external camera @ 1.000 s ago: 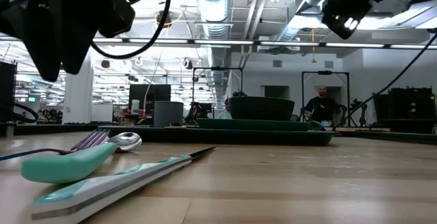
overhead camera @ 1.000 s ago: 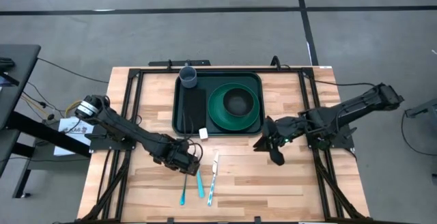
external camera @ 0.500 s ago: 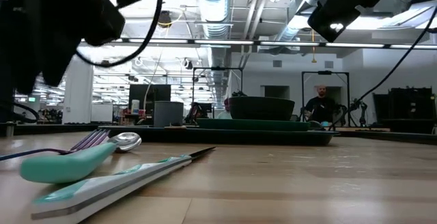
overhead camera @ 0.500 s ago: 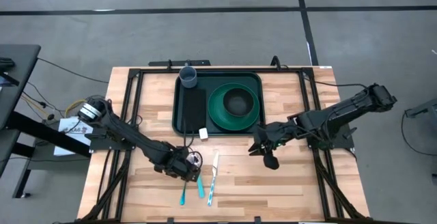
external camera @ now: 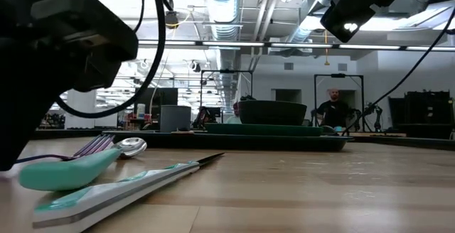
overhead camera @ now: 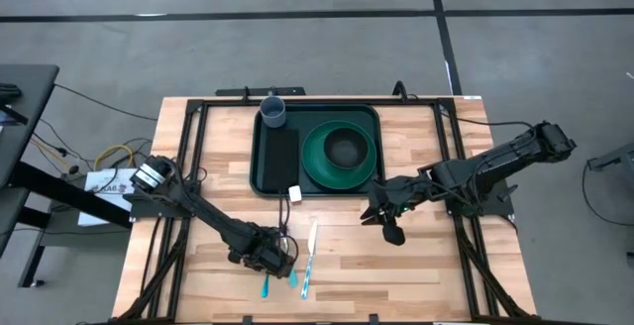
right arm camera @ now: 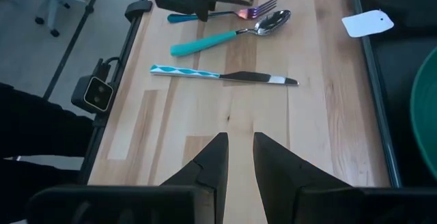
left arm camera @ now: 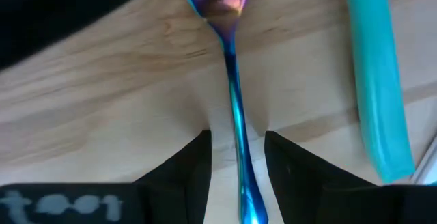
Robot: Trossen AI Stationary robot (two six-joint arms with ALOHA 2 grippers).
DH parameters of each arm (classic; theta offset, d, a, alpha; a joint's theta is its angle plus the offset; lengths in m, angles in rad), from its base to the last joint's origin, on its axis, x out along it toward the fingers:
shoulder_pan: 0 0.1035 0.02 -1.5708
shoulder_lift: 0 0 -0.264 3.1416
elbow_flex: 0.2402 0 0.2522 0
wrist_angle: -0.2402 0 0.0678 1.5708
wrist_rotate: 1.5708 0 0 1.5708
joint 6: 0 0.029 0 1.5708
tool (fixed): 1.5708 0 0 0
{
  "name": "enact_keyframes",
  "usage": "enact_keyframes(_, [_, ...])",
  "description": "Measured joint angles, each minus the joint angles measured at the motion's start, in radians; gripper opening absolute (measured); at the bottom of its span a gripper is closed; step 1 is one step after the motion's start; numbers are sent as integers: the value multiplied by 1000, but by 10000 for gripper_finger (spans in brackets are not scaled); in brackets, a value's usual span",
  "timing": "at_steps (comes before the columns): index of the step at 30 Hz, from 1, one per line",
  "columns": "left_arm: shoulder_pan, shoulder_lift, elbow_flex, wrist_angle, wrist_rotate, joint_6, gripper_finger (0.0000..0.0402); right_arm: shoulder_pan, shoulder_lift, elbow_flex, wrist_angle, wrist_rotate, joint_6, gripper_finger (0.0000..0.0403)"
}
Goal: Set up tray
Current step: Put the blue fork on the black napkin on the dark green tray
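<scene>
The dark green tray point(overhead camera: 317, 181) sits at the table's far middle, holding a grey cup point(overhead camera: 272, 112), a flat black napkin point(overhead camera: 282, 155) and a round green plate point(overhead camera: 342, 155) with a dark bowl on it. Near the table's front lie an iridescent fork point(left arm camera: 234, 108), a teal-handled spoon point(right arm camera: 205, 45) and a knife point(right arm camera: 225, 76) with a patterned handle. My left gripper point(left arm camera: 237, 157) is low over the fork, open, one finger on each side of its blue shaft without touching it. My right gripper point(right arm camera: 240, 149) hovers open, with a narrow gap, right of the cutlery.
A small white tag point(overhead camera: 295, 194) lies at the tray's near rim. The spoon's teal handle point(left arm camera: 379, 80) runs close beside my left gripper's finger. Bare wood lies between the cutlery and my right gripper point(overhead camera: 384, 221). A person stands in the room beyond the table point(external camera: 333, 112).
My left gripper has moved toward the table's near edge and come down over the fork, its fingers now straddling the shaft. My right gripper shifted a little toward the table's left and near edge, then stayed still. The cutlery has not moved.
</scene>
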Motion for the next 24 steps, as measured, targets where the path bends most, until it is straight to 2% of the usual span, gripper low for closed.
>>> enact_keyframes(12, [-3, 26, 5, -16, -18, -18, 117, 0, 0, 0, -5, 0, 8, 64])
enact_keyframes(15, [-3, 26, 4, -21, -19, -19, 91, 0, 0, 0, -5, 0, 8, 64])
enact_keyframes(21, [-4, 26, 3, -33, -24, -7, 14, 0, 0, 0, -5, 2, 9, 64])
enact_keyframes(24, [-4, 26, 3, -41, -26, 1, 8, 0, 0, 0, -5, 4, 9, 64])
